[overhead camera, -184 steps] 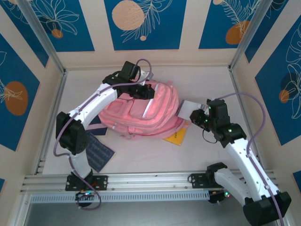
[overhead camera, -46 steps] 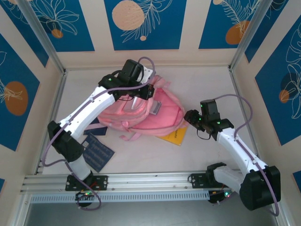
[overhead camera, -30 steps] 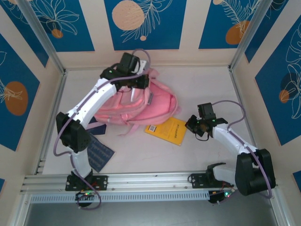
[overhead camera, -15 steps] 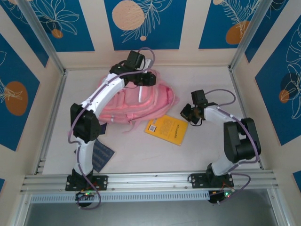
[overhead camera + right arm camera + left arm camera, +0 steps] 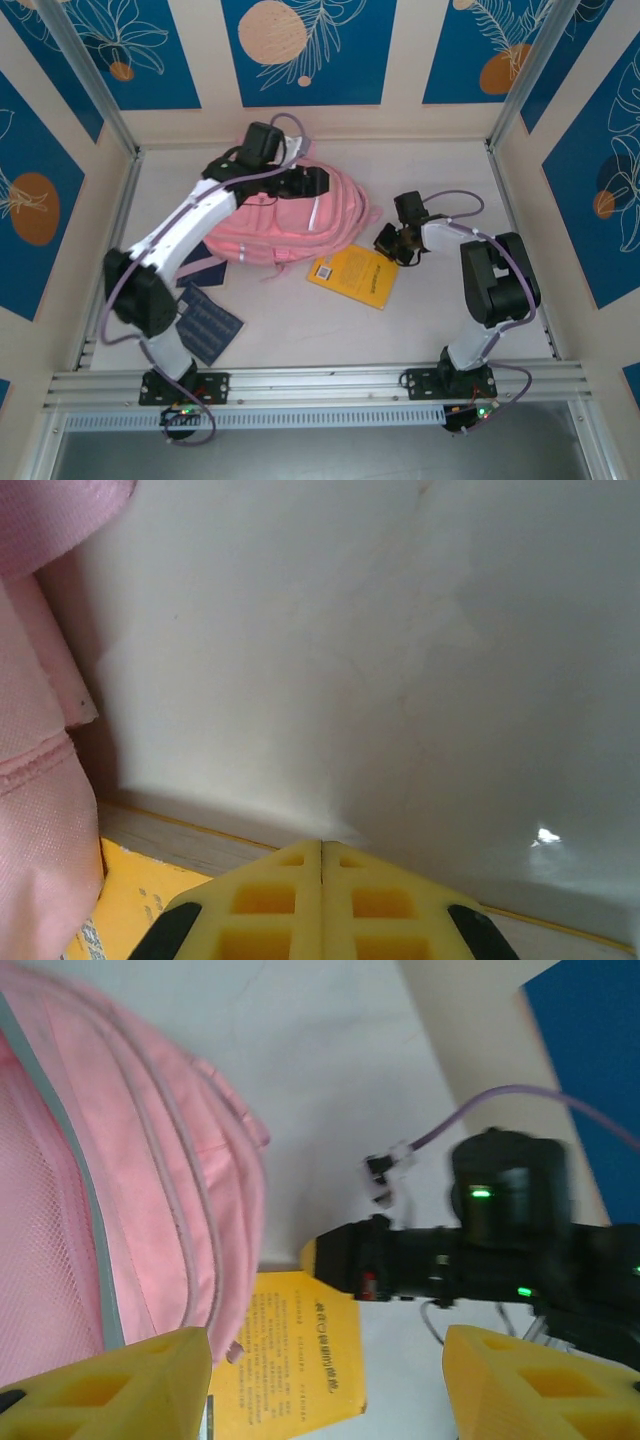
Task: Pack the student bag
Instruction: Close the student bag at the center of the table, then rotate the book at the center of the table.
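Observation:
The student bag point(image 5: 285, 218), a large pink backpack, lies flat at the back middle of the table. My left gripper point(image 5: 317, 184) hovers over its far right part, open and holding nothing. In the left wrist view its yellow fingers point(image 5: 110, 1385) stand wide apart, with the bag point(image 5: 120, 1180) on the left and a yellow book point(image 5: 290, 1350) below. My right gripper point(image 5: 386, 243) is shut and empty, low at the far right corner of the yellow book point(image 5: 353, 275). In the right wrist view its closed tips point(image 5: 322, 846) sit at the book's page edge point(image 5: 190, 830), the bag point(image 5: 35, 780) to their left.
A dark blue notebook point(image 5: 207, 322) lies near the left arm's base, and another dark one point(image 5: 200, 268) pokes out from under the bag's near left side. Cream walls close the table in on three sides. The right arm point(image 5: 480, 1250) crosses the left wrist view.
My left gripper has opened and let go of the bag, which now lies flat. My right gripper, still shut, has moved away from its base to the book's far right corner.

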Robot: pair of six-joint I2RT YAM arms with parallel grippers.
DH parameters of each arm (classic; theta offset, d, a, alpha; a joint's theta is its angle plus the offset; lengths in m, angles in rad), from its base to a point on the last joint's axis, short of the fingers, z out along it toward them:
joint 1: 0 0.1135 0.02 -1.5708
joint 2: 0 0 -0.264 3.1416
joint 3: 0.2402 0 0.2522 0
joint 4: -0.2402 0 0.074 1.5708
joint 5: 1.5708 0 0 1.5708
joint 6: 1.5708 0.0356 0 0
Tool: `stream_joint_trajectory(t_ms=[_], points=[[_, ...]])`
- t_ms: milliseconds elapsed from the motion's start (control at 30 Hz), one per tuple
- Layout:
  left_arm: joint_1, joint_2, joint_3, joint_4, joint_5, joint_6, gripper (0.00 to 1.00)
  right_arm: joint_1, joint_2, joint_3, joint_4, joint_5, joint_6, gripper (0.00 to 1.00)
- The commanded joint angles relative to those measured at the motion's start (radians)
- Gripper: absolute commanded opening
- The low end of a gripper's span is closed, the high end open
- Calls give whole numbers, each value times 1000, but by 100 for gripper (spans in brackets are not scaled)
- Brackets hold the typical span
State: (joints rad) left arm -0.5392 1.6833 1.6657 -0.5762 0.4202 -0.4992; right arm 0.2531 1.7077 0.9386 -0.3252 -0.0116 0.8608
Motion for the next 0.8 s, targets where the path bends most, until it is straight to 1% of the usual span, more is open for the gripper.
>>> stream_joint_trajectory(t_ms=[0, 133, 233, 367, 433, 467, 567, 667, 767], points=[[-4, -113, -120, 2, -51, 2, 62, 50, -6, -27, -52, -66, -24, 2], [-5, -245, -361, 38, -107, -29, 62, 103, -66, -104, -74, -67, -27, 3], [-5, -317, -515, 53, -126, -51, 62, 150, -131, -180, -76, -76, 8, 3], [-5, -367, -626, 23, -119, -35, 62, 280, -207, -236, -85, -89, 39, 7], [-9, -378, -691, 25, -109, -54, 63, 340, -240, -236, -103, -107, 15, 8], [-13, -385, -721, 41, -100, -66, 63, 353, -250, -231, -113, -118, -2, 9], [-29, -395, -792, 64, -135, -83, 63, 356, -284, -198, -183, -109, -58, 12], [-41, -390, -837, 109, -155, -113, 63, 324, -311, -172, -215, -99, -110, 21], [-65, -357, -851, 156, -159, -130, 62, 262, -298, -149, -181, -194, -130, 30]])
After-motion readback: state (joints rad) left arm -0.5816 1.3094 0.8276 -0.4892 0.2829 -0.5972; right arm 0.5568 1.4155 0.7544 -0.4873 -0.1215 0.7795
